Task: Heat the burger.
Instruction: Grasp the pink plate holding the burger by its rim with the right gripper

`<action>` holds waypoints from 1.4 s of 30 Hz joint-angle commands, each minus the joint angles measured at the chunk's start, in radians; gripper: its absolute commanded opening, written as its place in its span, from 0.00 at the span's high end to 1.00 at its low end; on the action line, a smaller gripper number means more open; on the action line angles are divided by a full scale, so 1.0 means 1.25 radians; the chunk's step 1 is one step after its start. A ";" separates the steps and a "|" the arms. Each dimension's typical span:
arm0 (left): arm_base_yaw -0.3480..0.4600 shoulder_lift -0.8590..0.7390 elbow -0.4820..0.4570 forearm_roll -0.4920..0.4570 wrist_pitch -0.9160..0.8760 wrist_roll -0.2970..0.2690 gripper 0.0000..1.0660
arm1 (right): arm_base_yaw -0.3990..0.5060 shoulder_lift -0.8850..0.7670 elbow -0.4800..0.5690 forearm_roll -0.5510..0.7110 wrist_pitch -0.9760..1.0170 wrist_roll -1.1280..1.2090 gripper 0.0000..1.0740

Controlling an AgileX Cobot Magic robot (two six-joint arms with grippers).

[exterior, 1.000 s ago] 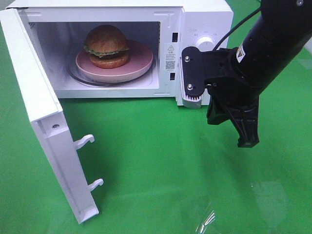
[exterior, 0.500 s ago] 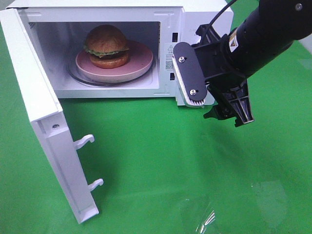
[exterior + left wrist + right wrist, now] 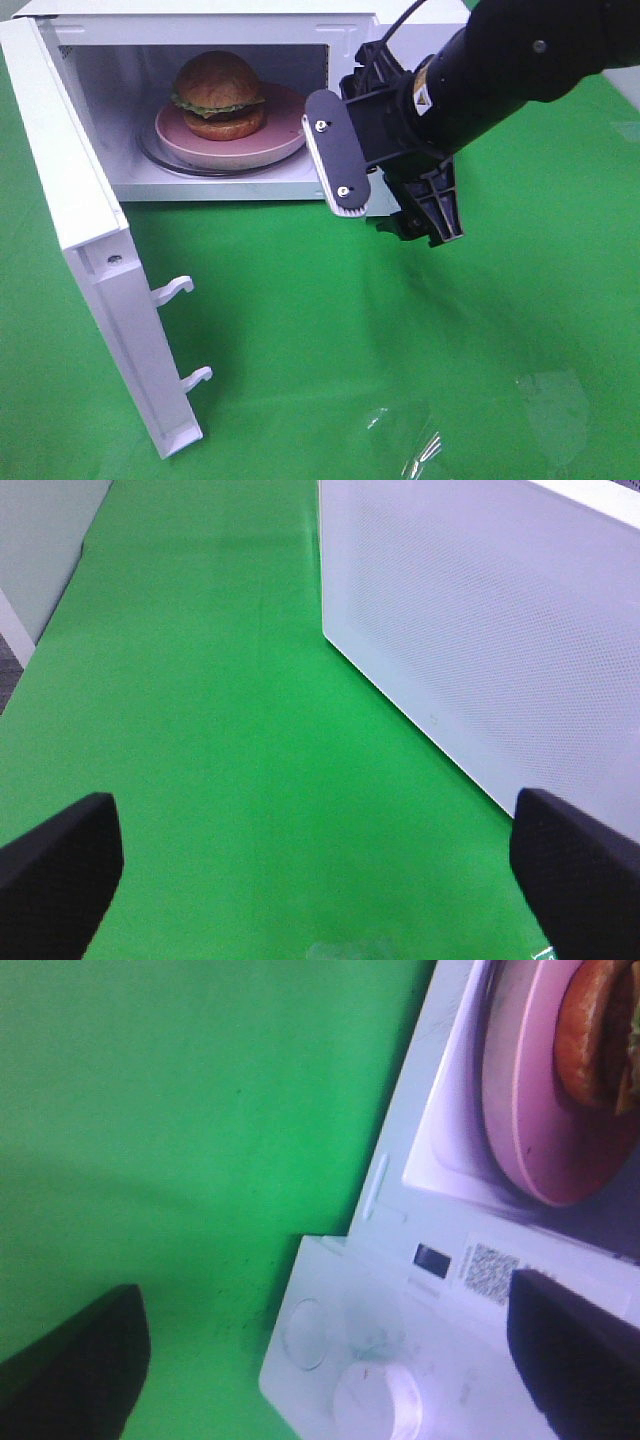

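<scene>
my left end effector [image 3: 320, 880]: wide, empty, beside a white perforated panel [image 3: 480, 630] | door [image 3: 90, 250]: open | burger [image 3: 218, 95]: on pink plate [image 3: 285, 140], inside microwave [image 3: 345, 45] | my right end effector [image 3: 392, 215]: wide, empty, at microwave's right front, above green bench [image 3: 300, 330]

No words, brands or numbers coming through legibly in any view.
- White sticker [image 3: 492, 1262] sitting on microwave [image 3: 330, 1280] front frame, just right of cavity opening; carrying square QR-type code, pattern blurring, nothing decodable.
- Faint greyish print [image 3: 372, 1337] lying on control panel beside round knob [image 3: 378, 1400]; smearing beyond reading.
- Small yellow-and-white label [image 3: 423, 97] sticking on black wrist of right arm [image 3: 500, 70]; its marking showing too small for reading.
</scene>
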 commanded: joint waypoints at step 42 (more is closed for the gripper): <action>0.001 -0.014 0.002 -0.003 -0.001 -0.007 0.08 | 0.013 0.425 -0.422 0.005 -0.101 0.054 0.16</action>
